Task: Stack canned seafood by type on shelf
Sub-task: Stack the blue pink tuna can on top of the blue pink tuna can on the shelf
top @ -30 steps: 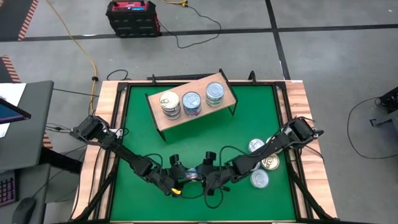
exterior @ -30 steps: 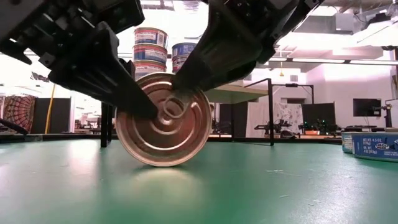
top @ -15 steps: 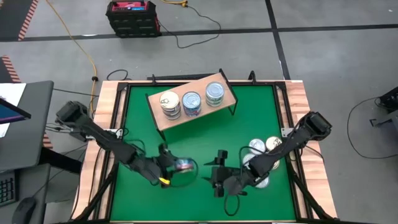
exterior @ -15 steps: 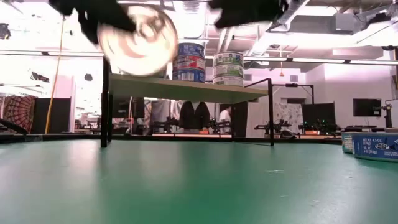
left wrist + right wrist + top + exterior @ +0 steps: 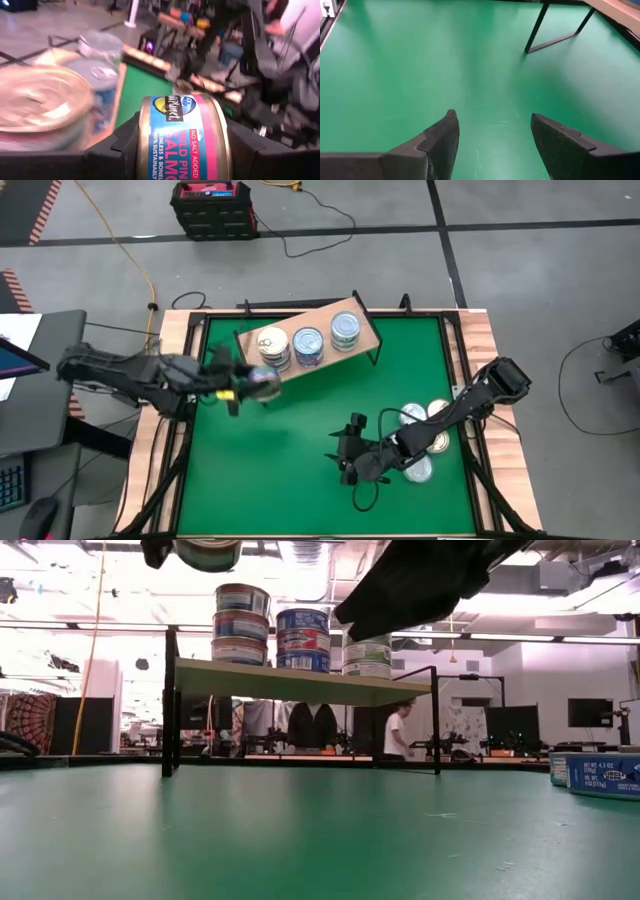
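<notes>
- Left gripper (image 5: 262, 380) up off the table (image 5: 300, 470), at about 10 o'clock from its centre, clamped on a held tin (image 5: 181, 137); pink-and-blue side label faces the wrist camera, a dark finger (image 5: 117, 150) pressed to each side.
- In the high view the held tin (image 5: 264, 379) sits just beside the shelf (image 5: 362, 338) at its 8 o'clock corner, near the nearest stack; touching or apart, cannot tell.
- In the low view only the held tin's underside (image 5: 207, 552) shows, at the top edge, above shelf height.
- Shelf at 12 o'clock on the table, turned askew, carrying three stacks (image 5: 308, 346) in a row: a gold-topped one, a silver-topped one, a pale-topped one.
- Right gripper (image 5: 345, 463) well up over bare green at about 5 o'clock, fingers (image 5: 440, 142) spread wide, nothing between them.
- Loose tins (image 5: 418, 469) clustered at 4 o'clock by the table's right edge, partly under the right arm.
</notes>
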Robot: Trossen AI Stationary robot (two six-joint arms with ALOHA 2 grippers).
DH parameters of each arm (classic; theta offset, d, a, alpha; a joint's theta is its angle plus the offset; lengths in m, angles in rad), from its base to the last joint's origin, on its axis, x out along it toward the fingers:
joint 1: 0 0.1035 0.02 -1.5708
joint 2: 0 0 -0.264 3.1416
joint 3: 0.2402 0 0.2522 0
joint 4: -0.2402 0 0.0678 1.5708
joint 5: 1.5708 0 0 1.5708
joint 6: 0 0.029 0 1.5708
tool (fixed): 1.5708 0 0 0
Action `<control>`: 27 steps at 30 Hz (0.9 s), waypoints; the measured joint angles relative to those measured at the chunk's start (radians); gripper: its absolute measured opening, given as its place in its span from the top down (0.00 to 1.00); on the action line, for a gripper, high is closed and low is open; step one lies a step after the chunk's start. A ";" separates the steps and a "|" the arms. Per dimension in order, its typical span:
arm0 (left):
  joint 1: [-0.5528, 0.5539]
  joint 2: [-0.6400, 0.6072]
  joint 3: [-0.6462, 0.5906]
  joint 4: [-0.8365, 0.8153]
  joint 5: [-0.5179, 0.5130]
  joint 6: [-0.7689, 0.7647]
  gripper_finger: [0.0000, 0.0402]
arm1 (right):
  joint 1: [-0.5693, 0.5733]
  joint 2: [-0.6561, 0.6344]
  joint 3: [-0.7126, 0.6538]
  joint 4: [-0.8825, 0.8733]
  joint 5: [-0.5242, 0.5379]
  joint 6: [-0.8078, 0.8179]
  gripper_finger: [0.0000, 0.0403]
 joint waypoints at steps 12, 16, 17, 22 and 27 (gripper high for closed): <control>0.397 -0.024 0.001 0.136 0.420 -0.066 0.53 | 0.000 0.000 0.000 0.021 -0.001 -0.002 0.31; 0.518 0.028 0.001 0.157 0.589 -0.126 0.53 | 0.000 0.000 0.000 0.020 -0.001 -0.002 0.32; 0.547 0.038 0.001 0.158 0.619 -0.134 0.53 | 0.000 0.000 0.000 0.021 -0.001 -0.002 0.32; 0.681 0.055 0.001 0.207 0.750 -0.172 0.53 | 0.007 0.000 0.000 0.020 -0.001 -0.002 0.32; 0.768 0.056 0.002 0.204 0.814 -0.199 0.53 | 0.007 0.000 0.000 0.021 -0.002 -0.007 0.31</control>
